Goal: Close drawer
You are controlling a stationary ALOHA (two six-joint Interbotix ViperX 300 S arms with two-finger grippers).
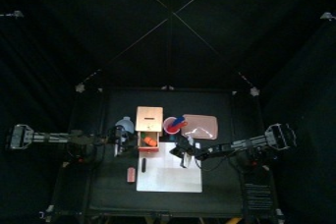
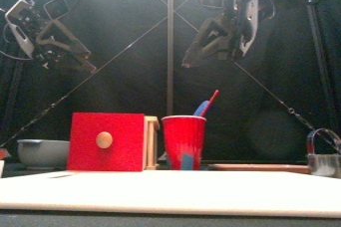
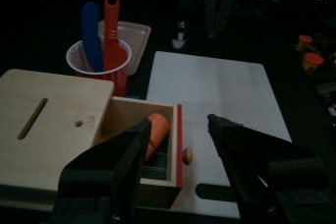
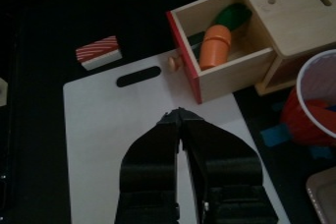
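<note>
The black desk [image 1: 112, 184] is seen from above with a white sheet [image 1: 171, 175] laid on its near half. Just beyond the sheet's left part a tan wooden box [image 3: 46, 120] is stood, and the drawer [image 4: 217, 56] is pulled out of it toward the sheet, open, with an orange carrot-like piece [image 4: 217, 39] and something green lying inside. Beside the box a red cup [image 2: 184, 143] is placed, holding a blue and a red utensil. The left gripper [image 3: 178, 159] is held above the open drawer, its fingers spread apart and empty. The right gripper [image 4: 178, 135] is poised over the white sheet, its fingers pressed together with nothing between them. A small red-and-white striped block [image 4: 96, 50] lies off the sheet.
</note>
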